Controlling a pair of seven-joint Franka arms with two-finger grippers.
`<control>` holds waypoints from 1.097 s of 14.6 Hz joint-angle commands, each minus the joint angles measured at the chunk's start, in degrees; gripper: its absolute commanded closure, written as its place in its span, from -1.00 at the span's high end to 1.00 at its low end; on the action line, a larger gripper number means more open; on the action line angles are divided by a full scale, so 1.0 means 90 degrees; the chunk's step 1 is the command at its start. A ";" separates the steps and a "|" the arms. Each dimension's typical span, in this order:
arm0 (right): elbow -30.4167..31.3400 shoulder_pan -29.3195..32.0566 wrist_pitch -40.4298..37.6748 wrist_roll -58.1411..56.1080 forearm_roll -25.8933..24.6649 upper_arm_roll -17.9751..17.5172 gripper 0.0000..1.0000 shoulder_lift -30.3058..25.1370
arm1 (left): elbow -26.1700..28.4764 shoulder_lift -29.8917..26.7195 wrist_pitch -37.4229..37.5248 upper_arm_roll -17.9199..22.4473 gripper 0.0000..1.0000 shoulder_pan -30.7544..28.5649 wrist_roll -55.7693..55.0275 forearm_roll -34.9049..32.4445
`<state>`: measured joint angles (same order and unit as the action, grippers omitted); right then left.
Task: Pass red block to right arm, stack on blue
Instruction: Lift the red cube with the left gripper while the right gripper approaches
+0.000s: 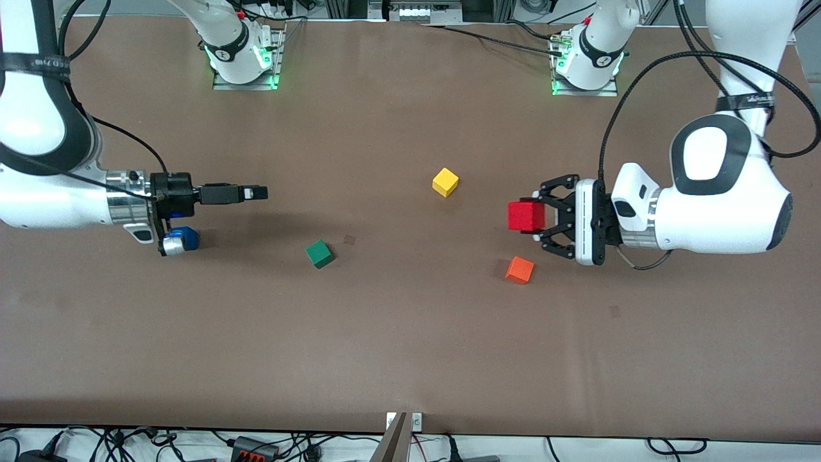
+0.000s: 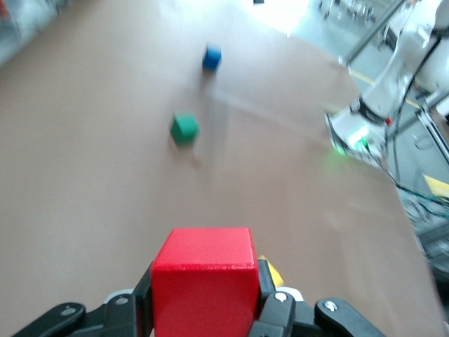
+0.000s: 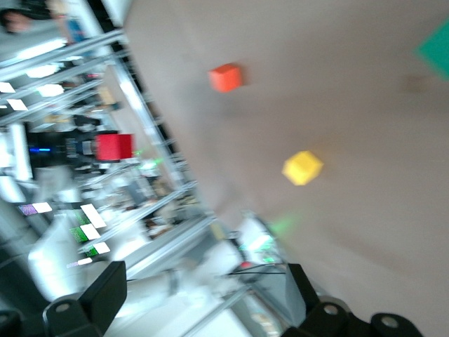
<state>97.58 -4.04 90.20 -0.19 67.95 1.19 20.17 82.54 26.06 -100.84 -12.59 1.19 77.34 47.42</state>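
Hand of the right arm, right hand [image 1: 256, 192]: held sideways in the air toward the right arm's end of the surface [image 1: 410, 359], slim fingers spread to their widest, nothing held; this arm is moving.

Blue cube [image 1: 186, 238]: on the surface under that wrist, partly hidden by it.

Green cube [image 1: 319, 253]: nearer the front edge, between blue cube and centre.

Yellow cube [image 1: 445, 181]: mid-surface, well apart from the rest.

Red block [image 1: 526, 216]: clamped in the black claw of the left hand [image 1: 542, 217], lifted over the surface toward the left arm's end, just above the orange cube [image 1: 519, 269]. Claw closed on two opposite faces; the face toward the right arm is exposed.

Handling, judged: rigid, light, painted smooth, so somewhat slippery; not fragile. Receiving fingers should take the free pair of flat faces, squarely.

Orientation: a cube, so no long axis; faces sit roughly square to the claw, free face pointing toward the right arm's end.
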 commanded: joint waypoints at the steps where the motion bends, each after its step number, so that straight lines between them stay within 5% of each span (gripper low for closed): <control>1: -0.0003 -0.0117 -0.0091 -0.0136 0.1031 -0.0063 1.00 0.0307 | 0.0202 -0.0082 -0.1067 -0.0707 -0.89 -0.0034 0.0508 0.0764; 8: -0.0042 -0.0654 -0.0081 -0.1061 0.2099 -0.0063 1.00 0.0620 | 0.0799 -0.0190 -0.4915 -0.2827 -0.98 -0.0005 0.1834 0.2600; 12: -0.0042 -0.0772 -0.0101 -0.1317 0.2732 -0.0063 1.00 0.0796 | 0.0799 -0.0190 -0.5056 -0.2976 -0.98 0.0014 0.2489 0.3509; 16: -0.0276 -0.0927 -0.0120 -0.2379 0.2909 -0.0063 1.00 0.1011 | 0.0799 -0.0092 -0.5191 -0.2986 -0.98 0.0151 0.2618 0.3589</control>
<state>97.04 -11.18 89.82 -16.91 92.74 0.52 27.85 88.92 25.82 -145.85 -38.97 2.13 98.21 77.41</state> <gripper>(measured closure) 0.000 0.445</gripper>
